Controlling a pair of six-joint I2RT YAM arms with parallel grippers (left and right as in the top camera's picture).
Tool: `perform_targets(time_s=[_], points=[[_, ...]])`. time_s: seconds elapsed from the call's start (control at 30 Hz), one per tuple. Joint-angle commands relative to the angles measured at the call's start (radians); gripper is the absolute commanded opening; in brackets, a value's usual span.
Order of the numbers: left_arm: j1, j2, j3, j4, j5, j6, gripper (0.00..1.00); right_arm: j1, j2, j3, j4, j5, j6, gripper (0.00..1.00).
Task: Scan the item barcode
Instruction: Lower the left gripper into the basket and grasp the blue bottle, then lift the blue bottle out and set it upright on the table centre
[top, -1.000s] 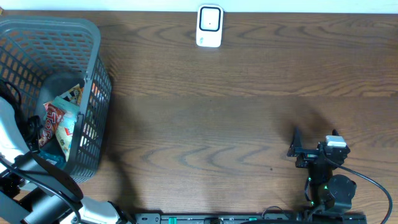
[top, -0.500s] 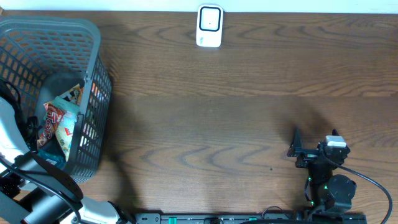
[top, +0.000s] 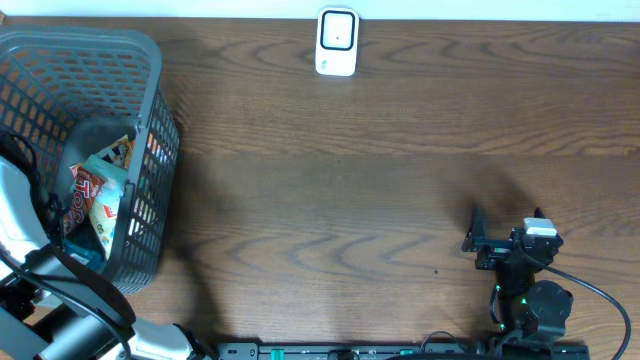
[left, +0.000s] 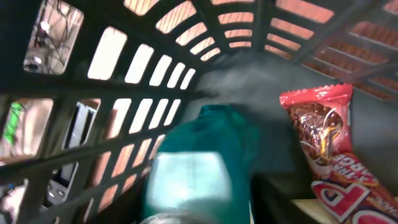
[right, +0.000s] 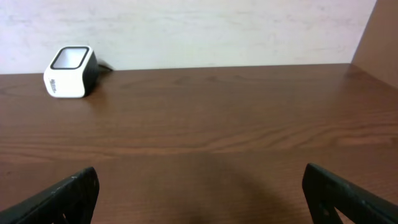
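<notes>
Item: teal packet, lying inside the grey basket at the far left of the table, low among the other goods. Seen from the left wrist it fills the near centre of the view, directly ahead of the camera and very close. It is blurred, but its long axis appears to run away from the camera toward the basket's mesh wall. Adjacent: red snack packet, just to the right of the teal one, tilted, whether touching cannot be told. Left arm: reaches down into the basket from the near-left edge and is by far the nearer arm to the item. The left gripper's fingers are not distinguishable in the blur, but its jaws are partly shut and closing; whether they are pinching the packet yet cannot be told. Scanner: white, upright at the far edge of the table near its middle, well apart from the basket and to its right. Right gripper: near right of the table, jaws spread wide and empty, facing the scanner across bare wood. Judgement: the step in hand is the pick, and the item must then travel rightward and far to reach the scanner.
</notes>
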Motion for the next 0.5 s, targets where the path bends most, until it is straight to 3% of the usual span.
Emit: perform_targets(time_s=[0.0,0.07,0.3,0.47], points=[[0.005,0.013,-0.015,-0.003,0.017,0.014,0.34,0.008,-0.005,-0.003,0.000,-0.002,-0.011,0.99],[0.005,0.012,0.000,-0.003,0.017,0.046,0.28,0.008,-0.005,-0.003,0.000,-0.002,-0.011,0.99],[0.004,-0.055,0.074,-0.005,0.037,0.117,0.27,0.008,-0.005,-0.003,0.000,-0.002,-0.011,0.99],[0.004,-0.172,0.138,-0.002,0.141,0.116,0.27,0.008,-0.005,-0.003,0.000,-0.002,-0.011,0.99]])
